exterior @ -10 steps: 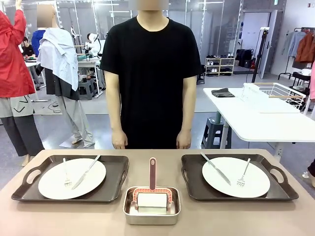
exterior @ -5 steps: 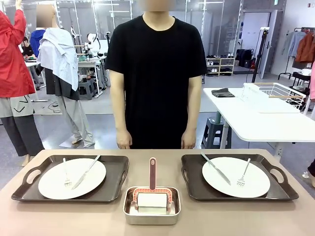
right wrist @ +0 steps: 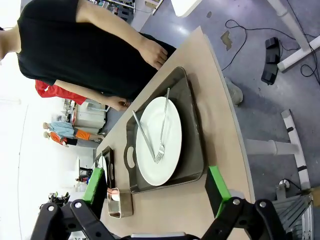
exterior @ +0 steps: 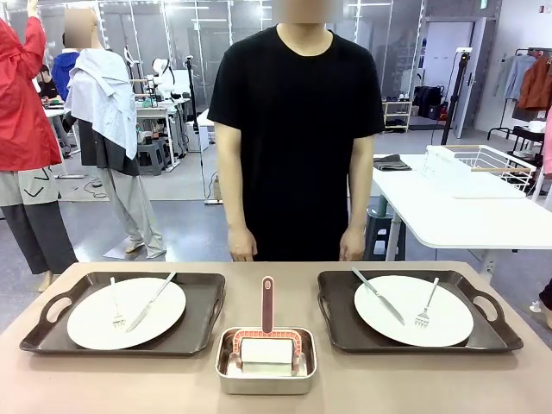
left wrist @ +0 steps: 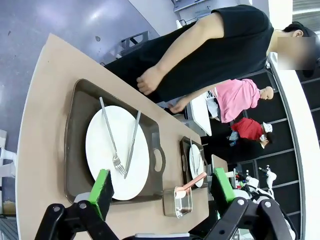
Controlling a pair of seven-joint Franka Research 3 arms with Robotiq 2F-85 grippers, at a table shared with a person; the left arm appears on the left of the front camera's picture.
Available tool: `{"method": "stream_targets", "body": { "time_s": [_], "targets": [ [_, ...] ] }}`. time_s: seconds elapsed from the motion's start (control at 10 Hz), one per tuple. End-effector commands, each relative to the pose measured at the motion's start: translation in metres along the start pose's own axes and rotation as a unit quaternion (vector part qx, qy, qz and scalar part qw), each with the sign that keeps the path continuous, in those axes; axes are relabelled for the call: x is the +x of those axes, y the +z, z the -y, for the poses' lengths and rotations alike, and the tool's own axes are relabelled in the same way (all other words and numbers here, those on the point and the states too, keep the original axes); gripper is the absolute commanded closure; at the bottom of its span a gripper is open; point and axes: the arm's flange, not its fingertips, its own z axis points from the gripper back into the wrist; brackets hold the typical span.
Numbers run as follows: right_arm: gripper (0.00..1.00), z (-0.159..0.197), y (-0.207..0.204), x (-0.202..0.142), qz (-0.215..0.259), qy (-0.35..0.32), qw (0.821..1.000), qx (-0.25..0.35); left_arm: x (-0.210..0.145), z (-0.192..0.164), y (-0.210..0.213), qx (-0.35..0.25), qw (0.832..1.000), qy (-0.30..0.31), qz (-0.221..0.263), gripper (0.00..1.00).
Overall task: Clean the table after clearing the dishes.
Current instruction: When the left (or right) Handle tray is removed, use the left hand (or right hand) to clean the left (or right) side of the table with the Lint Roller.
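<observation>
Beige table (exterior: 129, 384), dishes (left wrist: 100, 150) beyond wide-open, empty left fingers (left wrist: 101, 191) and right fingers (right wrist: 216, 186).

Ahead of me sits a small steel pan (exterior: 266, 382) holding a white cleaning tool (exterior: 266, 352) with a pink handle (exterior: 267, 304). To my right stands a white side table (exterior: 457, 216) bearing a wire rack (exterior: 487, 164) and a dark cloth (exterior: 390, 162).

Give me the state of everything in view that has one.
left plate, on the left tray, cutlery on it
right plate, on the right tray, cutlery on it
cleaning tool, resting in the steel pan
left end effector, open, empty
right end effector, open, empty
</observation>
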Motion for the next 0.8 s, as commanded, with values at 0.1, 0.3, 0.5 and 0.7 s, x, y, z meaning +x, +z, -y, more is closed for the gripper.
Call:
{"method": "stream_targets", "body": {
  "time_s": [0.1,0.3,0.5,0.7],
  "targets": [
    [0.00,0.0002,-0.0002,-0.0005,0.001,0.000,1.000,0.004,-0.0003,0.0005,0.0016,-0.005,1.000,-0.001,0.002,0.00],
    [0.00,0.0002,-0.0002,-0.0005,0.001,0.000,1.000,0.004,-0.0003,0.0005,0.0016,-0.005,1.000,-0.001,0.002,0.00],
    [0.00,0.0002,-0.0002,-0.0005,0.001,0.000,1.000,0.004,-0.0003,0.0005,0.0016,-0.005,1.000,-0.001,0.002,0.00],
    [0.00,0.0002,-0.0002,-0.0005,0.001,0.000,1.000,0.004,-0.0003,0.0005,0.0016,-0.005,1.000,-0.001,0.002,0.00]
  ]
}}
